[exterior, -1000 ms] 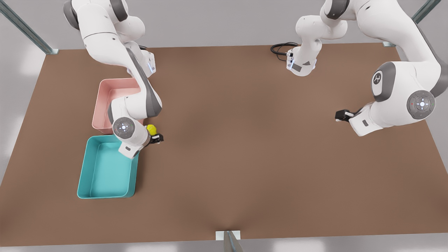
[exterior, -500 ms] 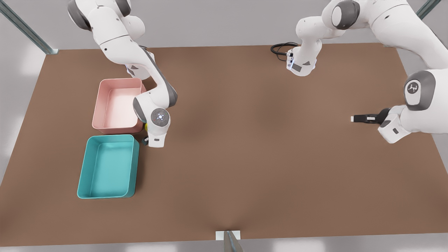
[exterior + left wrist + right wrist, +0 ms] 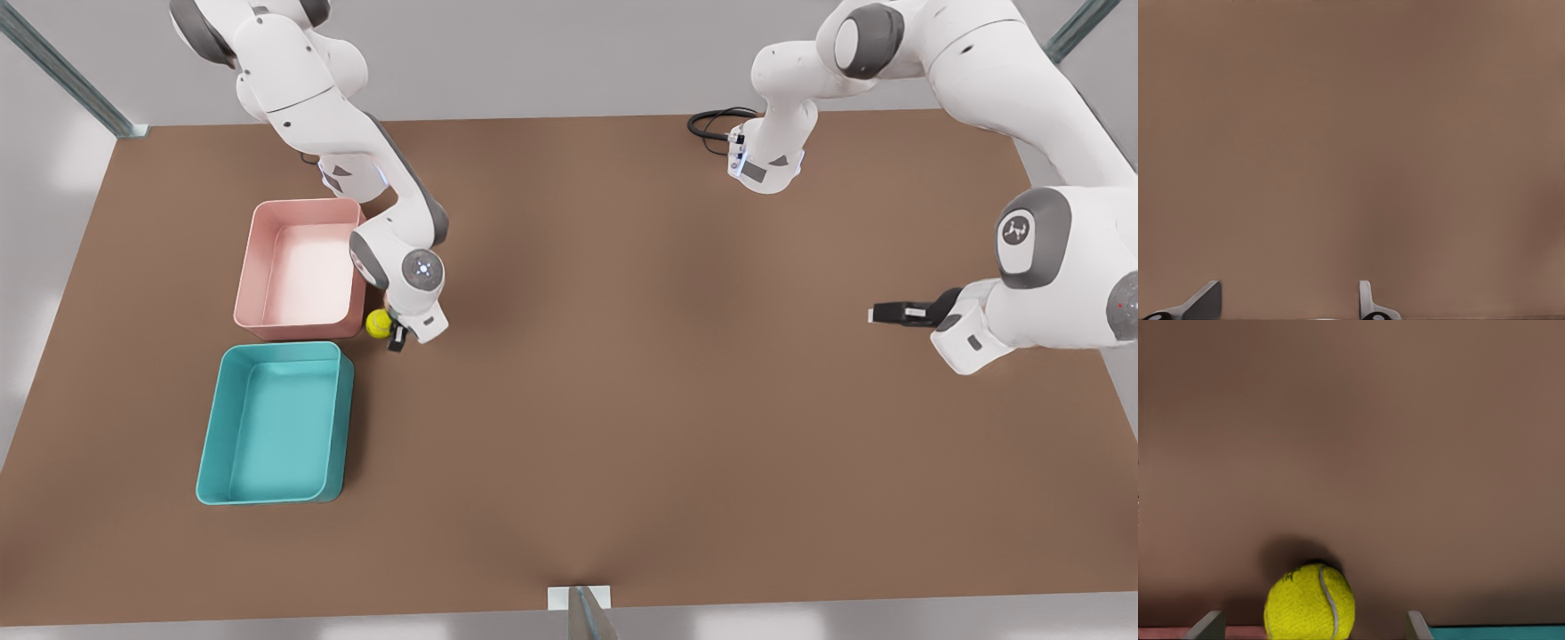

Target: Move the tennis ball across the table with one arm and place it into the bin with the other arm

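The tennis ball (image 3: 380, 324) lies on the table just off the pink tub's near corner, above the teal bin (image 3: 345, 418) on the front view's left. My right gripper (image 3: 396, 338) hangs over it, pointing down. In the right wrist view the ball (image 3: 1309, 603) sits between the two fingers, which stand wide apart and clear of it, so the right gripper (image 3: 1315, 615) is open. On the front view's right my left gripper (image 3: 880, 313) hovers over bare table. It is also open (image 3: 1288, 295), with nothing between its fingers.
The pink tub (image 3: 307, 204) stands directly behind the teal bin, with their short walls nearly touching. A black cable (image 3: 711, 120) coils at the table's far edge. Brown tabletop (image 3: 622, 400) stretches between the two arms.
The right arm's wrist has swung round and the ball, hidden under it half a second ago, shows again in nearly the same spot. The left gripper drifted slightly.
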`<action>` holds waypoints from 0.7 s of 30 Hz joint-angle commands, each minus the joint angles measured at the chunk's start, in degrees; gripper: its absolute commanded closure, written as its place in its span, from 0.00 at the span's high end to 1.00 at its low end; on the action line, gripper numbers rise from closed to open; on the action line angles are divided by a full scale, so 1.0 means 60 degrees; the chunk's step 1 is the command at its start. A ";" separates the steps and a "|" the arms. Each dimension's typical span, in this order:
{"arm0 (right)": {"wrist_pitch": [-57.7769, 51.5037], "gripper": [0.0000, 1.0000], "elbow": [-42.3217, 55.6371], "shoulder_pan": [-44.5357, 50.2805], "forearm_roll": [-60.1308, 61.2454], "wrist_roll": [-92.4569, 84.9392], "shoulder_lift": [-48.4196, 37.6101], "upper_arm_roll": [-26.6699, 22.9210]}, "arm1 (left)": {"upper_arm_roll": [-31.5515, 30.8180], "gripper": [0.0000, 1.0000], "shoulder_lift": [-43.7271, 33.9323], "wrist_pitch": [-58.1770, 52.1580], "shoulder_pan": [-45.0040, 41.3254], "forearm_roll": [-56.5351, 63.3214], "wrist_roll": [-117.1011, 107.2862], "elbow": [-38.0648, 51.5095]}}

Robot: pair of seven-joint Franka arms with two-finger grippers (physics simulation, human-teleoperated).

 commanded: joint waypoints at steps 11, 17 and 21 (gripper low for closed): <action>0.1176 1.00 -0.0762 0.0015 -0.0991 -0.2505 0.0263 -0.0049 | -0.0336 1.00 0.0382 0.0095 -0.0359 -0.0590 -0.0382 0.0901; 0.0824 1.00 -0.0821 -0.0073 -0.0977 -0.1669 0.0146 -0.0049 | -0.0336 1.00 0.0382 0.0095 -0.0359 -0.0575 -0.0382 0.0901; 0.0517 1.00 -0.0821 -0.0044 -0.0977 -0.1039 0.0160 -0.0035 | -0.0336 1.00 0.0397 0.0095 -0.0359 -0.0575 -0.0382 0.0901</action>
